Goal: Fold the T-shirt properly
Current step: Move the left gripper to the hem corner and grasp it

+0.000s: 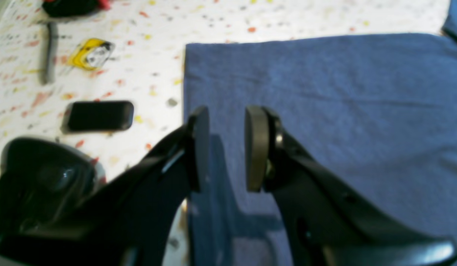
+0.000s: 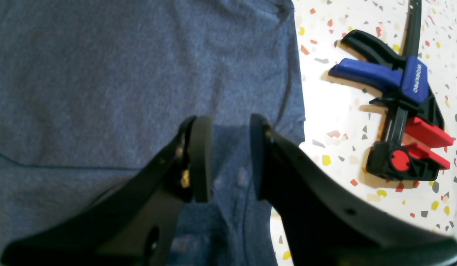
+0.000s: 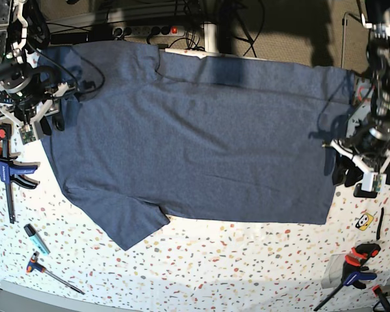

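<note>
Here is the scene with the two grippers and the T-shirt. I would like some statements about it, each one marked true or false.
1. The T-shirt lies spread over the table. True.
2. The left gripper is pinching the T-shirt's hem. False: its jaws stand apart with nothing between them.
3. The right gripper has its jaws apart. True.
4. The blue-and-black bar clamp seen by the right wrist camera lies on top of the T-shirt. False: it lies beside the T-shirt, on the speckled tabletop.
5. The yellow sticker in the left wrist view is on the T-shirt. False: it is on the tabletop.
</note>
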`<action>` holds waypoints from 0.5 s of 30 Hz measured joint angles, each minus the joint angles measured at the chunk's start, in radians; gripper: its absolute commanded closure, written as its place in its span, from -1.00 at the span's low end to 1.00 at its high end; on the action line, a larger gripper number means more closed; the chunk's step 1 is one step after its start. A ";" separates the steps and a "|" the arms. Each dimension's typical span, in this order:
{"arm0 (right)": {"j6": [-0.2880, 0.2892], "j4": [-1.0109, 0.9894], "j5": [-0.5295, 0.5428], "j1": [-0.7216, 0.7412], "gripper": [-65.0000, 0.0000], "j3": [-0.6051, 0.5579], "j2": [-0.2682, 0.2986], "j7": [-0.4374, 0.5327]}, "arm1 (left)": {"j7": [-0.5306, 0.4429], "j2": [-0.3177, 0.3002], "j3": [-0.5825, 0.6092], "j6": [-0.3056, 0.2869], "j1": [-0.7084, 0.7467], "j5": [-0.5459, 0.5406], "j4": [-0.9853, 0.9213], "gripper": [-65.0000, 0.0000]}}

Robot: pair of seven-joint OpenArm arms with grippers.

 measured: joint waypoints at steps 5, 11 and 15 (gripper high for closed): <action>0.000 0.000 0.000 0.000 0.45 0.000 0.001 -0.024 | 0.081 0.007 0.001 -0.092 -0.274 -0.006 -0.373 0.29; 0.000 0.000 -0.001 0.000 0.45 0.000 0.000 -0.085 | -0.037 0.005 0.000 -0.139 -0.529 0.061 -0.811 0.28; 0.000 0.000 0.000 0.000 0.45 0.000 0.000 -0.116 | -0.163 0.004 0.000 -0.160 -0.655 0.220 -1.046 0.28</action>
